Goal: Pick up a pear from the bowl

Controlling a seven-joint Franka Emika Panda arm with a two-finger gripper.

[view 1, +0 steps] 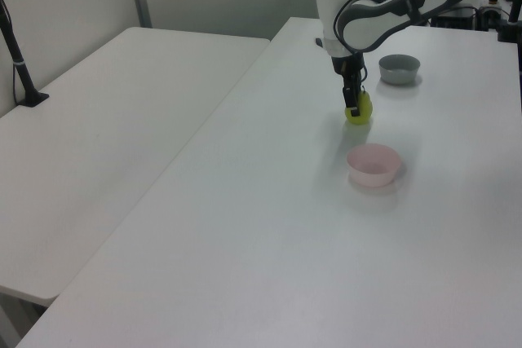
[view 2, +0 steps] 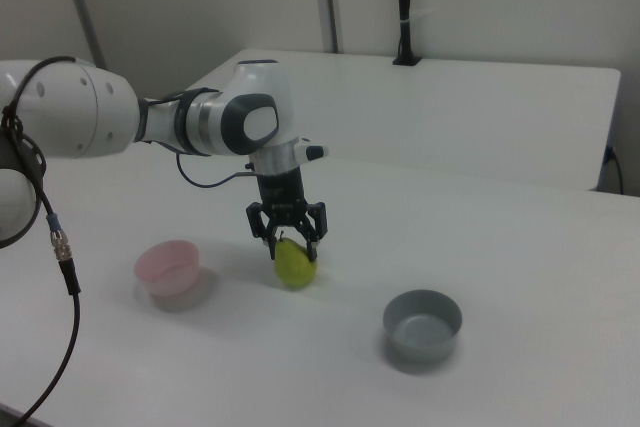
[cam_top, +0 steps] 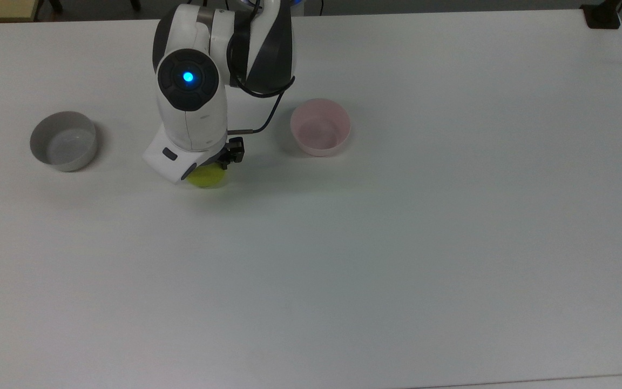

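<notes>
So the pear (view 2: 295, 265) is out of the pink bowl (cam_top: 320, 127) at this point, sitting low over the white table (cam_top: 397, 243) in the stretch between the pink bowl and the grey bowl (cam_top: 63, 140). In the top view it's off to the pink bowl's left and a bit nearer the camera, roughly midway to the grey one. The gripper (view 2: 288, 243) comes straight down on it from above, and in the right view the two dark fingers (view 2: 258, 223) straddle the top of the pear, one on each side, so it looks clamped on the fruit. I can't really tell if the pear's bottom is touching the table or just a hair off it; in the left view it looks right down at the surface. In that left view the pear (view 1: 358, 108) sits beyond the pink bowl (view 1: 374, 164), with the grey bowl (view 1: 399, 68) farther back still. The pink bowl looks empty, just its pale inside showing, and same for the grey one. The arm's white wrist hides most of the pear (cam_top: 208, 176) in the top view, with a blue light glowing on top of the joint.
</notes>
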